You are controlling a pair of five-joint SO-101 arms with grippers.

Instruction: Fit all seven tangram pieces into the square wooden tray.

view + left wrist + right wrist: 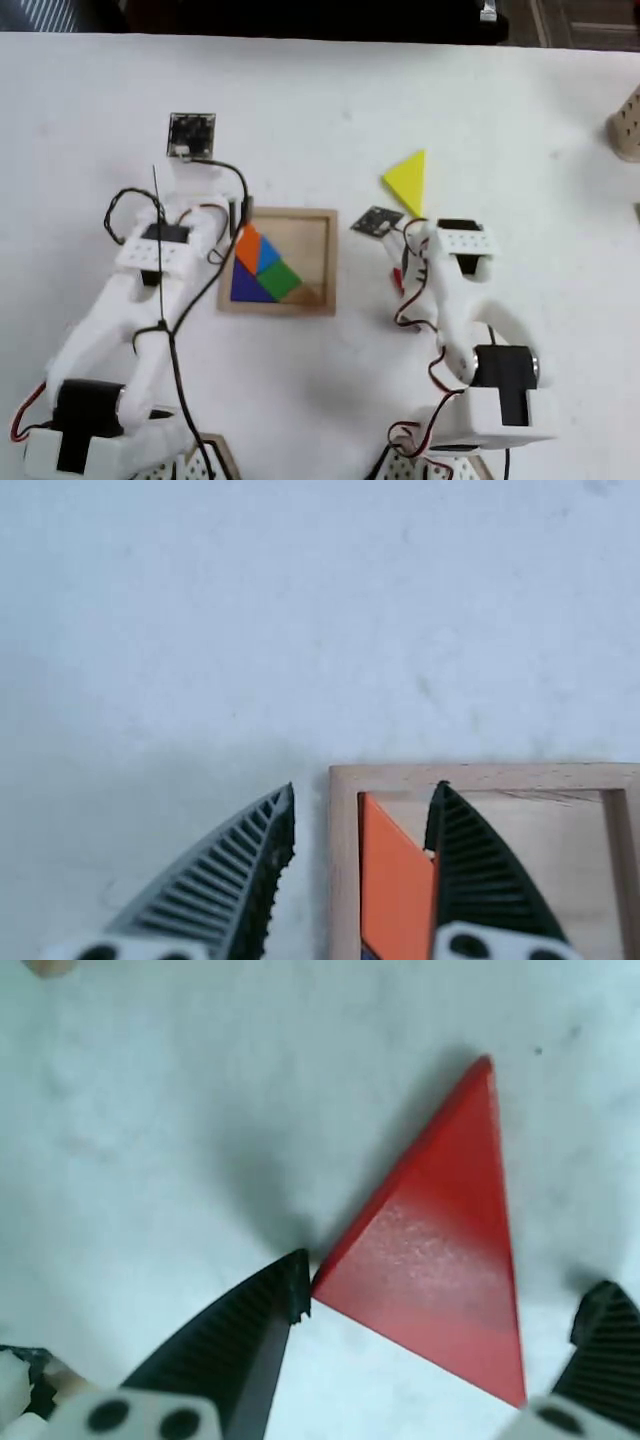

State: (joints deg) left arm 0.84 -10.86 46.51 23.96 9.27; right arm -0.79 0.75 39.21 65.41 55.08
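The right gripper [450,1285] is hanging wide open astride the red triangle [440,1240], apparently readying a grasp, while the left gripper [365,788], open and empty, is straddling one side of the tray [343,860].

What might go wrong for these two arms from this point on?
The right gripper stands open around the red triangle, with one fingertip close to its corner. Closing there may push the flat piece away rather than grip it. The left gripper straddles the wall of the tray, with one finger over the orange piece. A careless move might drag the tray or knock that piece.
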